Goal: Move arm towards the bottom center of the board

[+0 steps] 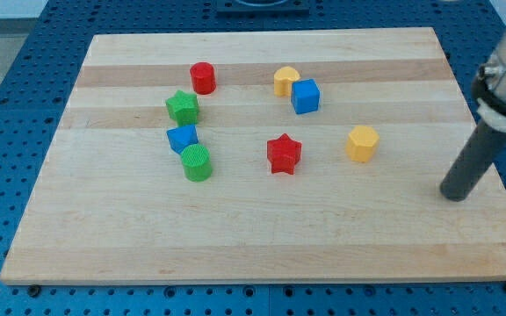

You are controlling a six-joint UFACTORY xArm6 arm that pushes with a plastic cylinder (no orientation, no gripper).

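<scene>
My tip [453, 195], the end of a dark straight rod, rests near the desk's [235, 246] right edge, well right of the yellow hexagonal block [362, 143]; no claw shows, so its state can't be told.

Bare board [262, 237] below all blocks

Lighting: bright, even and diffuse, apparently from overhead; no dim zones. Shadows: short and soft, hugging the base of each block, e.g. the red star [284, 154] and the yellow hexagonal block [362, 143]; a faint dark patch sits under my tip [453, 195]. Glare: mild pale sheen on the wooden table [253, 237] toward 12 o'clock; none blown out. Focus: blocks and wood grain reasonably sharp; the arm housing at 3 o'clock is soft. Resolution: low, with fine edges slightly jagged. Distortion: table edges converge toward 12 o'clock; no visible bending at the borders.
</scene>
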